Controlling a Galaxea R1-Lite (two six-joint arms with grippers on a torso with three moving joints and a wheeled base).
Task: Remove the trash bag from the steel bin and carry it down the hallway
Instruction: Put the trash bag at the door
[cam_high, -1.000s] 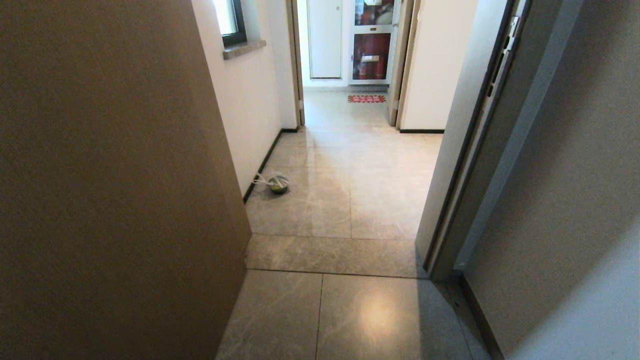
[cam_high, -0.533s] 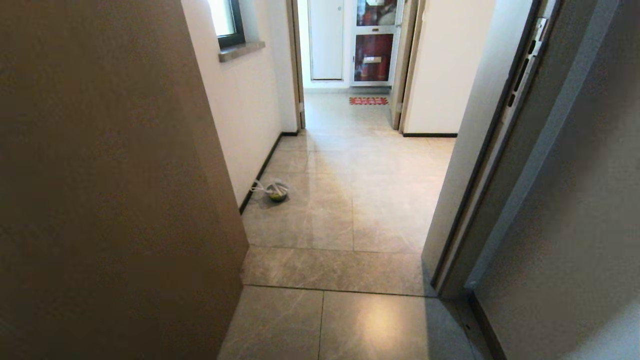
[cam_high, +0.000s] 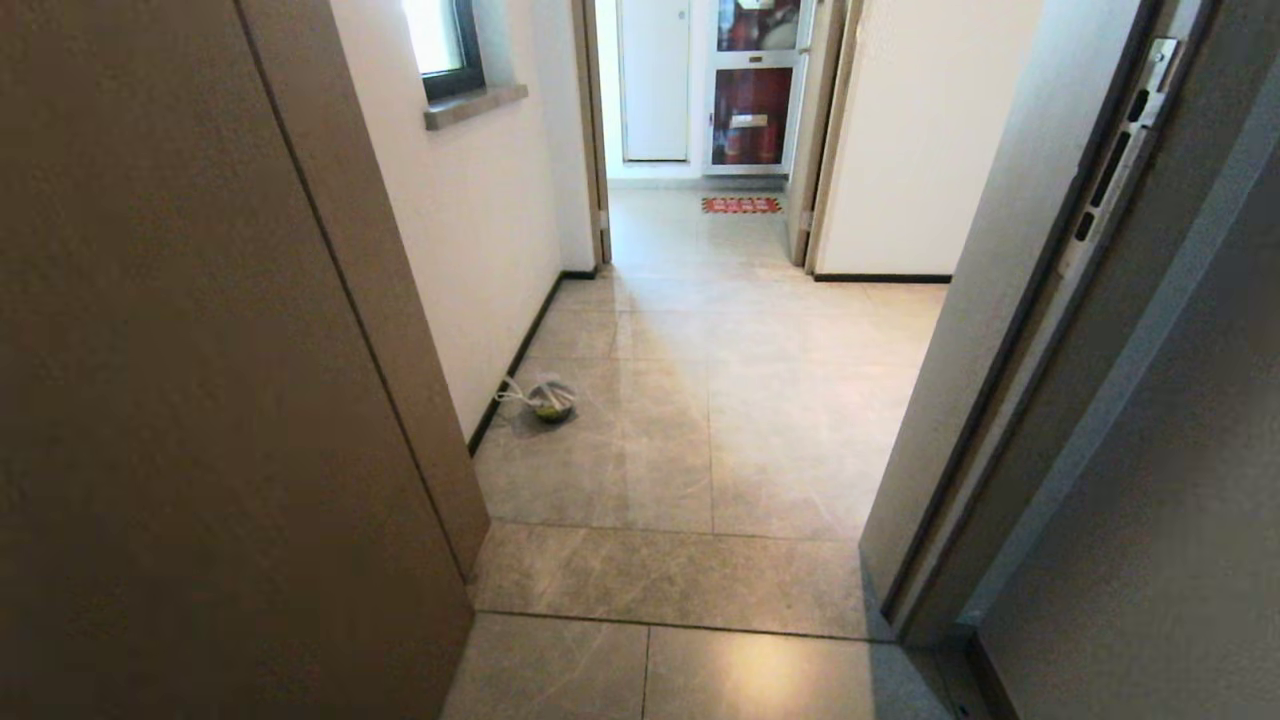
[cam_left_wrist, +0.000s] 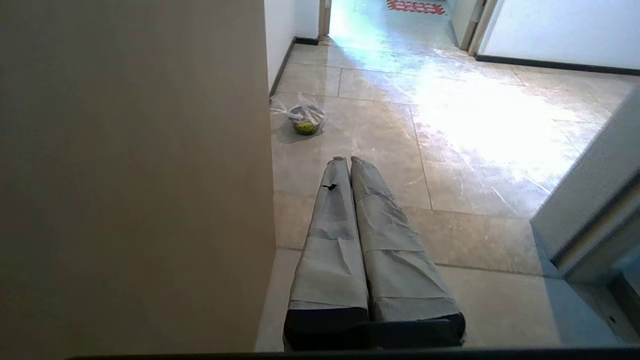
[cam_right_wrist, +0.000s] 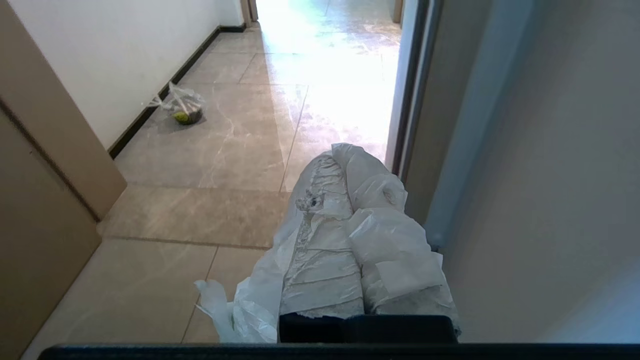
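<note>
Beige marbled tiles run from a doorway out into the hallway (cam_high: 700, 330), with white walls, a black baseboard (cam_high: 515, 355) and a dark-framed window (cam_high: 445, 45) over a stone sill on the robot's left. A brown door panel (cam_high: 200, 400) fills the left of the head view; a grey door frame (cam_high: 1010, 400) stands on the right. A red mat (cam_high: 741, 204) lies before a far door.

Right tool (cam_right_wrist: 345, 152): its taped fingers are pressed together, with thin white plastic draped over and beside them. This is the trash bag (cam_right_wrist: 260, 295), hanging off the tool's side; a trace of green print shows near its lower edge. Whether a handle is pinched between the fingers cannot be seen, though the bag appears carried there.

Left tool (cam_left_wrist: 348, 160): fingers together, nothing in them, pointing out over the floor.

A small clear bundle (cam_high: 545, 397) with something yellow-green inside lies on the floor just beside the baseboard, well apart from both tools. The steel bin is not in view.

Assessment: removal from the bin appears complete; the carrying step is in hand, at the threshold. The next move calls for driving straight through the opening, keeping clear of the frame on the right and the bundle on the left, grip unchanged.
</note>
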